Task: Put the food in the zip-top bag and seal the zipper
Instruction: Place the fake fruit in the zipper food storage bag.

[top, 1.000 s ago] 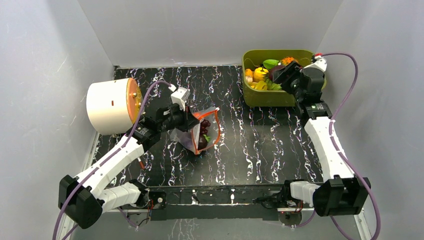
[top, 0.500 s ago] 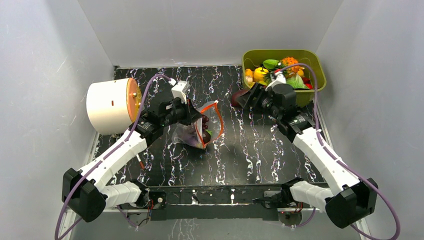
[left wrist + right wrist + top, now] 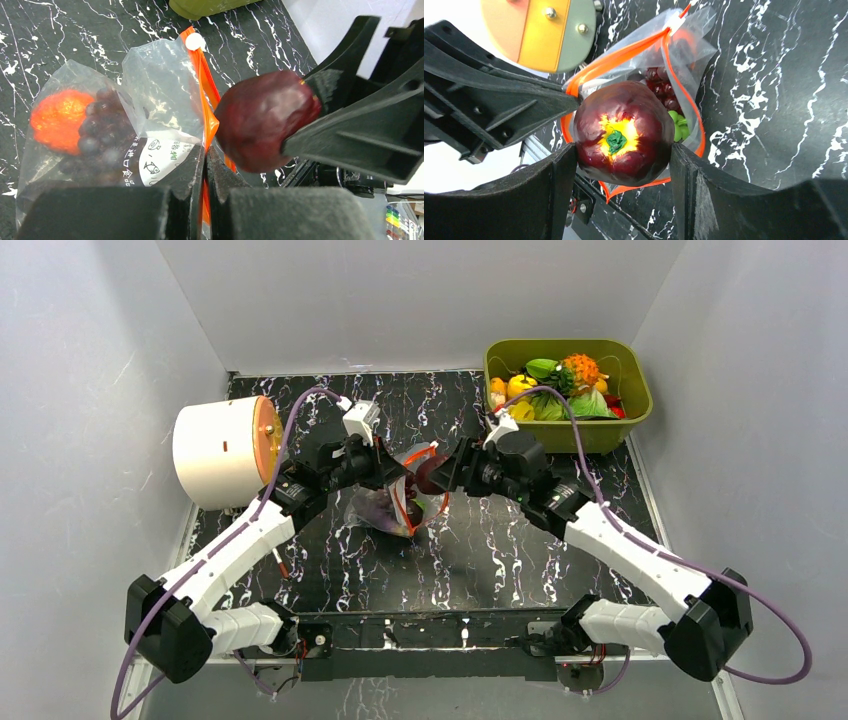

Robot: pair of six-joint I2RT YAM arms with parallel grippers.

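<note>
Right wrist view: the right gripper (image 3: pixel 622 155) has its jaws clamped on a maroon fruit (image 3: pixel 624 132), stem end towards the camera, held at the mouth of the bag (image 3: pixel 689 47). The zipper (image 3: pixel 621 56) is unsealed and gapes in a loop that frames the fruit. The fruit has not yet crossed the strip.

Left wrist view: the left gripper (image 3: pixel 205 170) has its jaws closed together on the bag's mouth edge, with the orange strip pinched between them, and it holds that side up off the table (image 3: pixel 500 550). Grapes (image 3: pixel 100 135) and an orange-red piece (image 3: pixel 57 120) lie inside the bag, at its far end.

Top view: the green bin (image 3: pixel 643 390) contains further toy food, well apart from the bag.

Assessment: the step in hand is loading the maroon fruit, and sealing has not begun. The next move calls for the right arm to carry the fruit fully past the strip before the jaws part, while the left grip holds the mouth open. Clearance looks tight, so snagging the strip or dragging the bag is the likely fault.
</note>
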